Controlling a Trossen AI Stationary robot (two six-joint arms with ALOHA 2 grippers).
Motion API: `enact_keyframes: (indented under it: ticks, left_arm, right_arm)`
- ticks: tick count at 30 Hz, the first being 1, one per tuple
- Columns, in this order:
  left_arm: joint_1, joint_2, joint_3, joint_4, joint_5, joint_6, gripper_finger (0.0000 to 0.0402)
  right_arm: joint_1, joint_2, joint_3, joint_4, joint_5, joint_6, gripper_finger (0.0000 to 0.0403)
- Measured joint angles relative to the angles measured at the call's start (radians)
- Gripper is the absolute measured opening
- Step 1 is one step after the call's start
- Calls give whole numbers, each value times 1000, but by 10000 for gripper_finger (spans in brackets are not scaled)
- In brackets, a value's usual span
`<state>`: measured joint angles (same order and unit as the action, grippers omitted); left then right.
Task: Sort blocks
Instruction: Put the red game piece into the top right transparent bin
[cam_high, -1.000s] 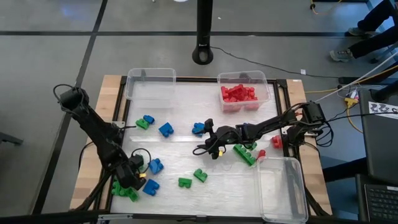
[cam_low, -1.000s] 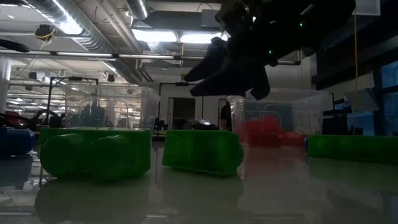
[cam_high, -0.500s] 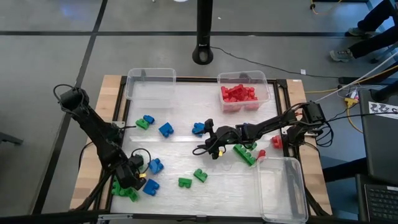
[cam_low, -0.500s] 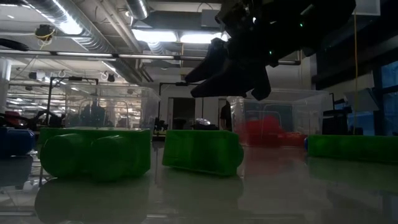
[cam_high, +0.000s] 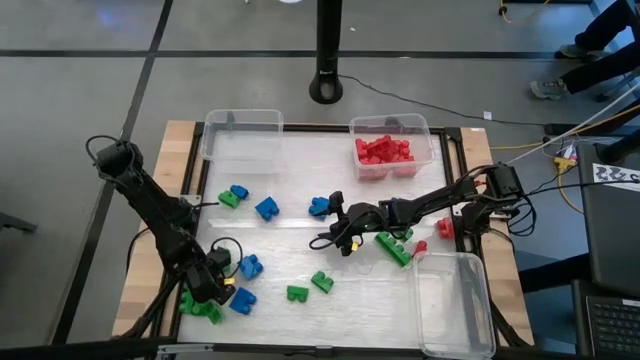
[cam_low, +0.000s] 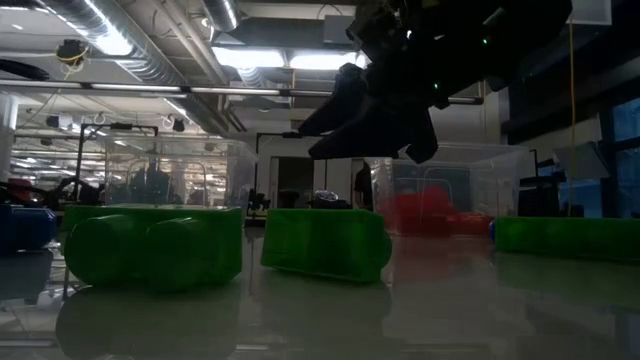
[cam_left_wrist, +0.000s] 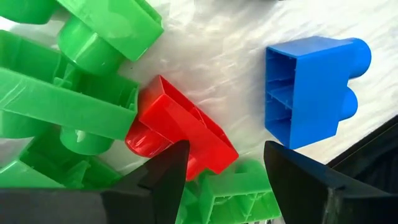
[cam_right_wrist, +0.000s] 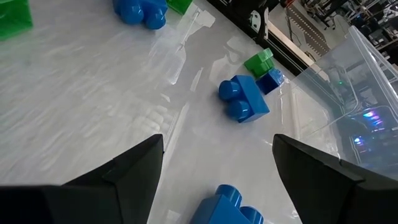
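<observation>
Red, green and blue blocks lie scattered on the white table. My left gripper (cam_high: 208, 283) is open, low at the near left over a heap of green blocks (cam_left_wrist: 68, 106). A red block (cam_left_wrist: 180, 134) lies on that heap just ahead of its fingers, and a blue block (cam_left_wrist: 311, 90) lies beside it. My right gripper (cam_high: 335, 235) is open and empty, above the table's middle. It hangs clear of the table in the low view (cam_low: 305, 140). Blue blocks (cam_right_wrist: 244, 99) lie ahead of it. My left gripper has one finger (cam_left_wrist: 165, 177) at the near corner of the red block (cam_left_wrist: 199, 158), coming from above. I cannot tell whether it touches the block. The block rests on the green blocks and the table.
A clear bin (cam_high: 242, 135) stands at the far left. A clear bin holding several red blocks (cam_high: 392, 150) stands at the far right. A third clear bin (cam_high: 455, 300) stands at the near right. Green blocks (cam_high: 393, 247) and red blocks (cam_high: 444, 228) lie under my right arm.
</observation>
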<state>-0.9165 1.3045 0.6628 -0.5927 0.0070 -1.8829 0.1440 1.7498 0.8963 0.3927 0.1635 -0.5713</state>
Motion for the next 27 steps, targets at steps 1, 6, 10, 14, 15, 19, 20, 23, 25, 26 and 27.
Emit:
enact_keyframes:
  ticks: [1, 6, 10, 14, 15, 19, 20, 23, 25, 26, 27]
  left_arm:
    - [0, 0, 0, -2, -1, -1, 205]
    - [10, 0, 1, -37, -53, 35, 205]
    - [54, 0, 1, -54, -111, 163, 205]
    - [117, -1, -1, -71, -177, 362, 205]
    - [136, -5, -1, -73, -184, 415, 205]
    - [183, -38, 26, -142, -187, 566, 205]
    - [188, -46, 43, -165, -188, 593, 205]
    - [185, -63, 81, -228, -186, 682, 205]
    - [178, -63, 80, -276, -182, 762, 205]
    - [176, -63, 80, -273, -183, 803, 205]
    - [172, -64, 75, -265, -184, 842, 205]
  right_arm:
    - [0, 0, 0, -1, 0, -2, 303]
    - [0, 0, 0, -4, 0, -9, 303]
    - [0, 0, 0, -8, 0, -9, 303]
    - [0, 0, 0, -8, 0, -17, 303]
    - [0, 0, 0, -8, 0, -17, 303]
    - [0, 0, 0, -10, 0, -17, 303]
    - [0, 0, 0, -13, 0, -17, 303]
    - [0, 0, 0, -25, 0, -17, 303]
    - [0, 0, 0, -27, 0, -17, 303]
    - [0, 0, 0, -28, 0, -16, 303]
    - [0, 0, 0, -28, 0, -13, 303]
